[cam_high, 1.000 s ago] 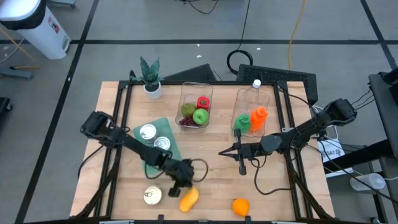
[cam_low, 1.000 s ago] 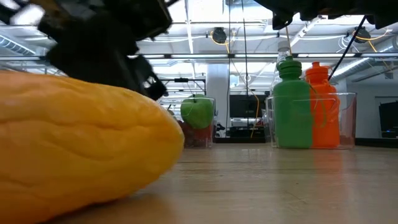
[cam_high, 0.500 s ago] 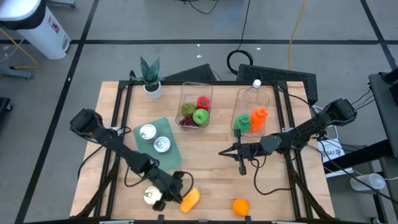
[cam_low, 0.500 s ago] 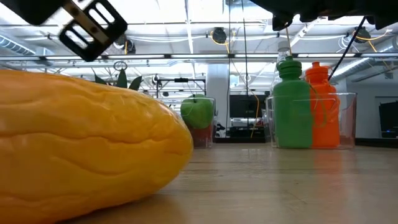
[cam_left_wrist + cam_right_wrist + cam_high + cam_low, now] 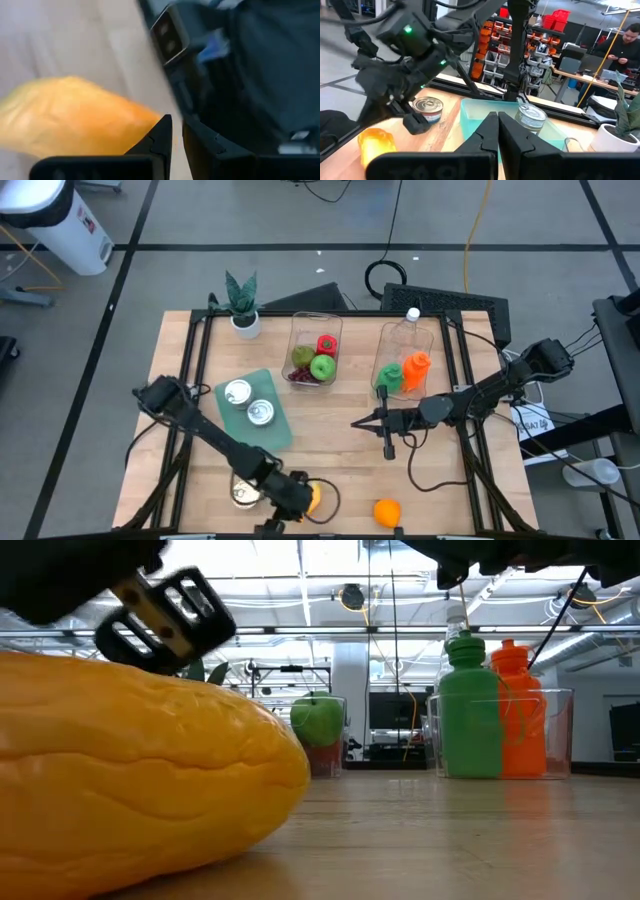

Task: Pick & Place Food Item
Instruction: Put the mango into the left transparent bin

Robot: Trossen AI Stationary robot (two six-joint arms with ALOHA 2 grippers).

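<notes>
Wooden bench (image 5: 330,435), seen from above: the yellow-orange fruit (image 5: 311,497) lies at its near edge, with the left hand (image 5: 291,496) just beside it, fingers closed and holding nothing. The step appears to be the approach; a grasp would first require opening the fingers around the fruit. Farther from the fruit, the right hand (image 5: 383,423) waits closed and empty over mid-bench.

Overhead looking straight down, table-level camera against mango (image 5: 140,780), both showing bottles (image 5: 403,372)
</notes>
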